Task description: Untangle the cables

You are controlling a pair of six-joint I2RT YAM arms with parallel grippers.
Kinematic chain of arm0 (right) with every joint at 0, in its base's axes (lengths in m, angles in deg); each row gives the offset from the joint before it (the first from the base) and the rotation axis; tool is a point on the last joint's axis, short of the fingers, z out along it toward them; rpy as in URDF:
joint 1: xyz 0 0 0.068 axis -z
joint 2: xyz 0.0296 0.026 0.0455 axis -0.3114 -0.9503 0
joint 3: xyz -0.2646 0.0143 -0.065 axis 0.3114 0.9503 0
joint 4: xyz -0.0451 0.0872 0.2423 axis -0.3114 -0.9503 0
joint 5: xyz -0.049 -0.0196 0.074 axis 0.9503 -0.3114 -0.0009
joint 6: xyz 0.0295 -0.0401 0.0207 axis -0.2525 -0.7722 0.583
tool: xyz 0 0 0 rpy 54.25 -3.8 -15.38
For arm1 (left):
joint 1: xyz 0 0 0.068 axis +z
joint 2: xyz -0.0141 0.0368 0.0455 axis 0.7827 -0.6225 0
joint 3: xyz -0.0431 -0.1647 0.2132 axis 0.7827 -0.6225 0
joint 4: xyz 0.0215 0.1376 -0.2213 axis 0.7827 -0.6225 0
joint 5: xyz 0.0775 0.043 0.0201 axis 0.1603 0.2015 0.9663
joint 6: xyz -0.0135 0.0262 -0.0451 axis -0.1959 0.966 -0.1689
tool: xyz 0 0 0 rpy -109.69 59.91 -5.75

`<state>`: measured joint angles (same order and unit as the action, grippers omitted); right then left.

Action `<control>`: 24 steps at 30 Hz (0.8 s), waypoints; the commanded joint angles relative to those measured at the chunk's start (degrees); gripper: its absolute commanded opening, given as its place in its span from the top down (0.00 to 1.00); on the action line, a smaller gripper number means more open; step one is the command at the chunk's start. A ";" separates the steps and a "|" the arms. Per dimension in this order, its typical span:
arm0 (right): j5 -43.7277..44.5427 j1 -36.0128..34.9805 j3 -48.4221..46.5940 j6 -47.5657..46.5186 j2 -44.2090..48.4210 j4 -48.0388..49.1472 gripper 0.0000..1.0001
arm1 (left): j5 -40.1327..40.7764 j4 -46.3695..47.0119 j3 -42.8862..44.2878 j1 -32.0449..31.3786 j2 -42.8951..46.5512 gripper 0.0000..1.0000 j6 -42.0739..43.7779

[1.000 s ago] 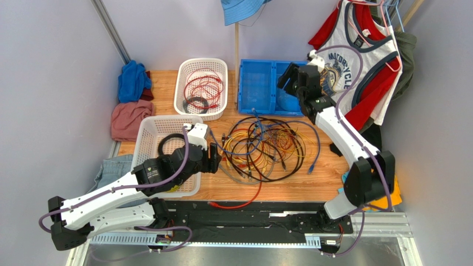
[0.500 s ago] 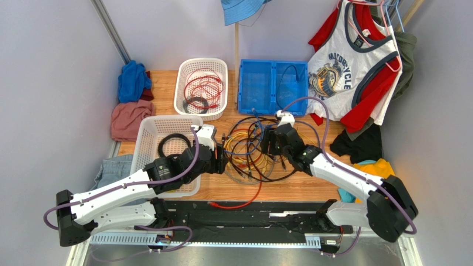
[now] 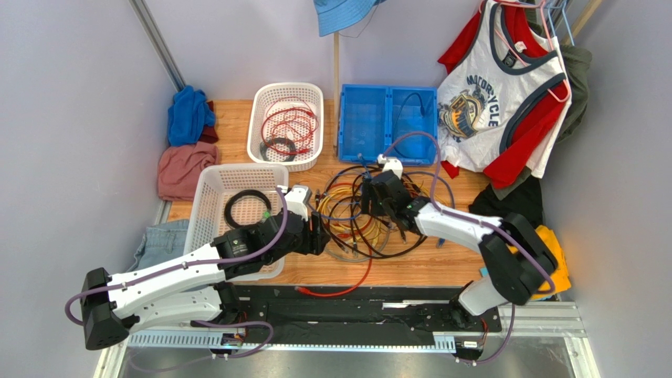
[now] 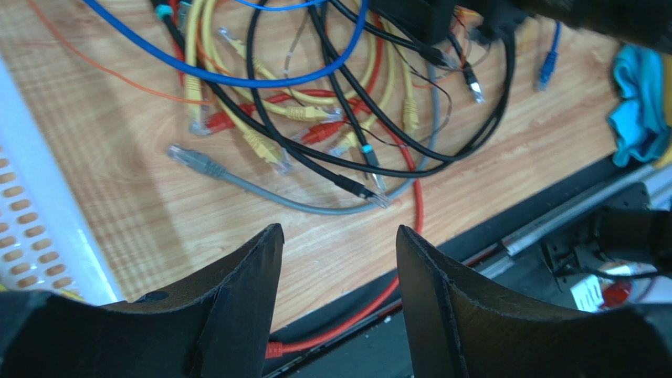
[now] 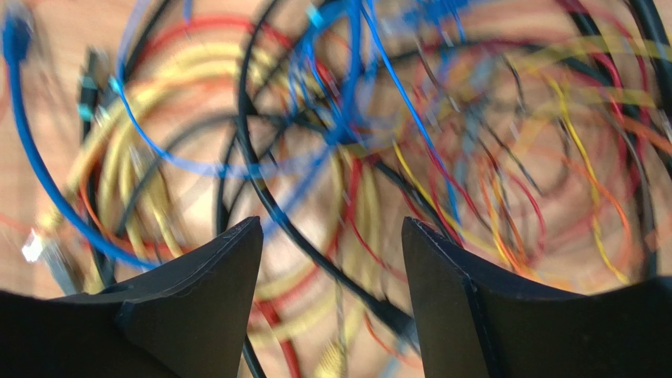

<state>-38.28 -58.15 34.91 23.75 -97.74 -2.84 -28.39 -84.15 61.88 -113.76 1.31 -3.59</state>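
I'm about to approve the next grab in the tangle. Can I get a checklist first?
1. Left gripper open, empty: ok.
2. Right gripper open, empty: ok.
3. Right wrist view sharp: not ok, blurred.
4. Free end near left gripper: ok, grey plug lies at the edge of the cables.
5. Which cable lies under right gripper: cannot tell.

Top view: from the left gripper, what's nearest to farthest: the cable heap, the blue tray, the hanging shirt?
From the left gripper:
1. cable heap, right beside it.
2. blue tray, behind the heap.
3. hanging shirt, far back right.
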 commanded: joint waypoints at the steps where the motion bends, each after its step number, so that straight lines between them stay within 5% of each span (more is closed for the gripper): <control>1: 2.49 0.46 -9.34 0.34 -8.08 4.38 0.31 | -4.17 4.67 -2.71 -0.05 4.21 0.37 -0.98; 7: 1.79 1.16 -15.33 1.48 -18.90 0.86 0.40 | -3.29 2.31 -5.53 -0.05 10.27 0.37 -2.39; 12: -0.58 0.99 -11.48 2.88 -20.23 2.53 0.58 | -1.62 0.72 -6.93 -0.14 13.18 0.37 -2.66; 19: -1.55 -3.57 -4.80 2.62 -15.32 3.50 1.00 | -1.18 0.89 -6.76 -0.05 12.21 0.37 -2.13; 24: 2.82 -10.95 -1.28 2.01 -4.69 1.40 1.00 | -0.04 0.90 -6.50 -0.14 12.13 0.37 -1.87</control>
<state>-37.87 -63.49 30.95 26.68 -109.91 2.71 -30.11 -83.39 55.20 -113.76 13.37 -5.32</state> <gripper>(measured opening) 0.035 0.629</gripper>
